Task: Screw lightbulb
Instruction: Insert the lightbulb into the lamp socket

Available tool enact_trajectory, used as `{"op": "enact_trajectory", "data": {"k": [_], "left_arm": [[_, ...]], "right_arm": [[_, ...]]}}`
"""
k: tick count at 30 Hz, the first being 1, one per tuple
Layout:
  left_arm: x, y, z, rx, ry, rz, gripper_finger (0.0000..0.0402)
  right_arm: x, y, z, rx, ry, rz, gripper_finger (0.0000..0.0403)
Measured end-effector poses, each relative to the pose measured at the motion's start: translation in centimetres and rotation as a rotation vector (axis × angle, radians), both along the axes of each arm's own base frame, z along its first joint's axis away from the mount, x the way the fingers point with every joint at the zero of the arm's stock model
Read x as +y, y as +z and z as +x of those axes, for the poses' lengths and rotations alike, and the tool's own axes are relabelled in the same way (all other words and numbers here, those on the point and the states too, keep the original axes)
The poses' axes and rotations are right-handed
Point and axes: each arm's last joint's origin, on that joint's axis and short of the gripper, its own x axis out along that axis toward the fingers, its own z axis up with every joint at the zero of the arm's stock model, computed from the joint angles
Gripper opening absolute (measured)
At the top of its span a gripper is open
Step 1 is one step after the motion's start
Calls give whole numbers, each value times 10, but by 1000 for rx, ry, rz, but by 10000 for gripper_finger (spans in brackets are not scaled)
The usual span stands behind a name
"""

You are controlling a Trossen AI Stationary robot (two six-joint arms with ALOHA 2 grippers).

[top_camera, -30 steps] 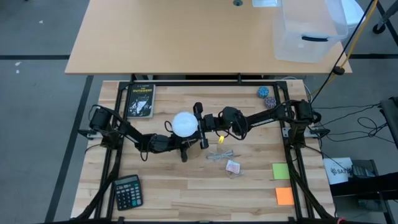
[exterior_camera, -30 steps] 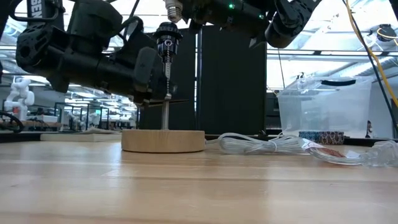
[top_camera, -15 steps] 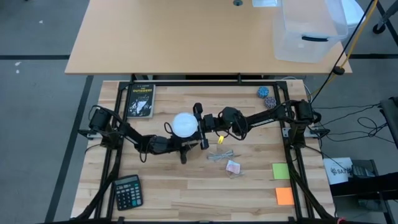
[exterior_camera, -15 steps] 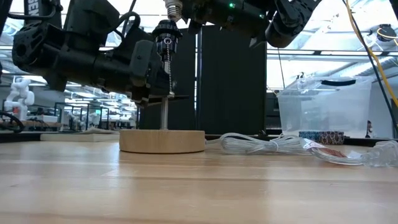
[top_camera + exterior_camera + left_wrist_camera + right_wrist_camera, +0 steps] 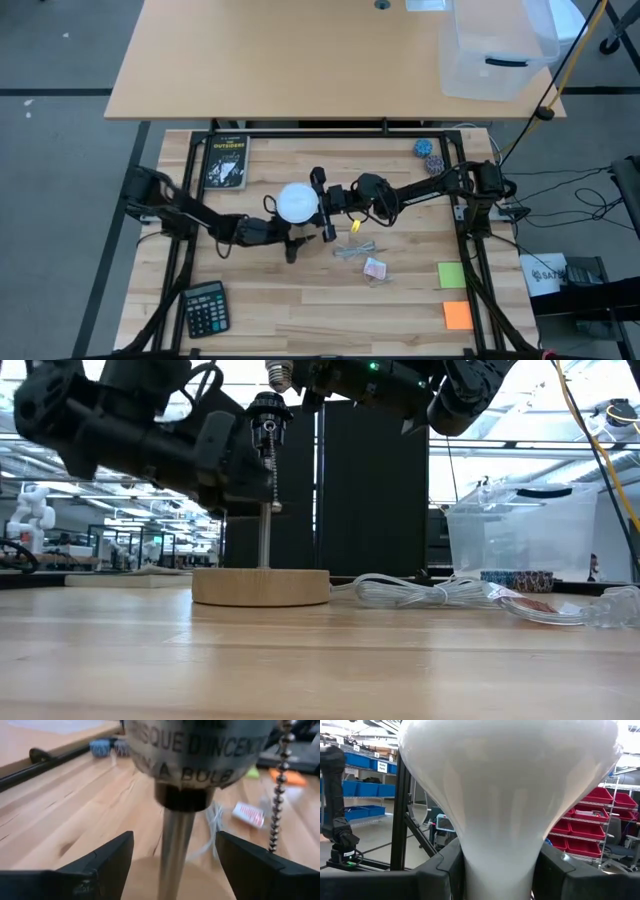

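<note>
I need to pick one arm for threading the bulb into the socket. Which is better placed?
Right. The right gripper is shut on the lightbulb, whose screw base hangs just above the lamp socket. The left gripper is open on either side of the lamp's metal post, holding nothing.

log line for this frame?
right claw: shut on lightbulb, base above lamp socket | left claw: open, astride lamp stem | bulb: not seated
</note>
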Motion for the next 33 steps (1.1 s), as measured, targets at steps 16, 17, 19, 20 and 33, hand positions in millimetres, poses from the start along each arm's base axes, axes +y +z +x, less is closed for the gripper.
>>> {"op": "enact_trajectory", "data": {"k": [16,17,19,20,33], "left_arm": [[-10,75,-77,85,89,97,276],[-11,82,-84,45,99,99,274],[-13,97,-94,-29,111,115,269],[-13,102,-99,-56,111,126,267],[-17,120,-120,-131,136,204,259]], "right_arm": [[0,0,0,-4,-3,-8,155],[0,0,0,-4,-4,-11,155],[0,0,0,-4,-7,-19,155],[0,-2,1,-4,-7,-22,155],[2,-5,12,0,-1,-18,155]]}}
